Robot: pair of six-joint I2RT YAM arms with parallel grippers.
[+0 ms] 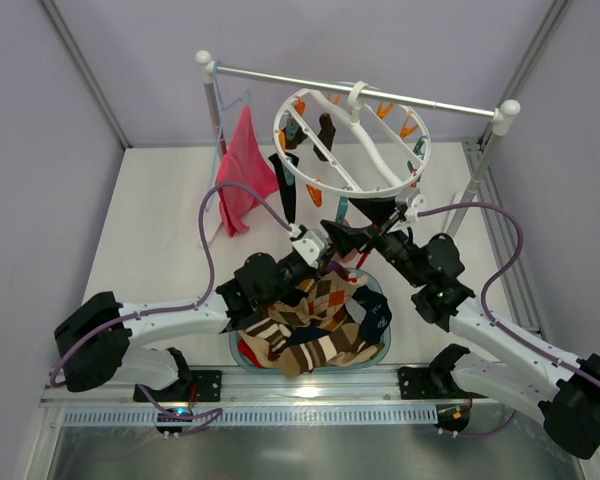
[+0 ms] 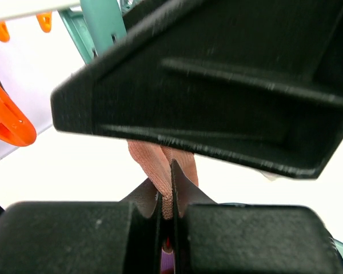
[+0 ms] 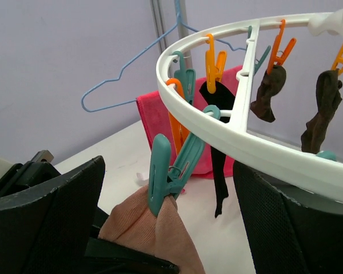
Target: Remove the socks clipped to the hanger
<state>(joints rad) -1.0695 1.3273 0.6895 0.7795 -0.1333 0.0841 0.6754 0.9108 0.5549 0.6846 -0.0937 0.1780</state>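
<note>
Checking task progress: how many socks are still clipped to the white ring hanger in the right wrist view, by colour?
salmon-brown sock: 1
black sock: 1
dark brown socks: 2
Total: 4 in view on the white ring hanger; part of the ring is out of frame.

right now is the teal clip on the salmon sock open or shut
Shut: the teal clip pinches the top of the salmon sock.
</note>
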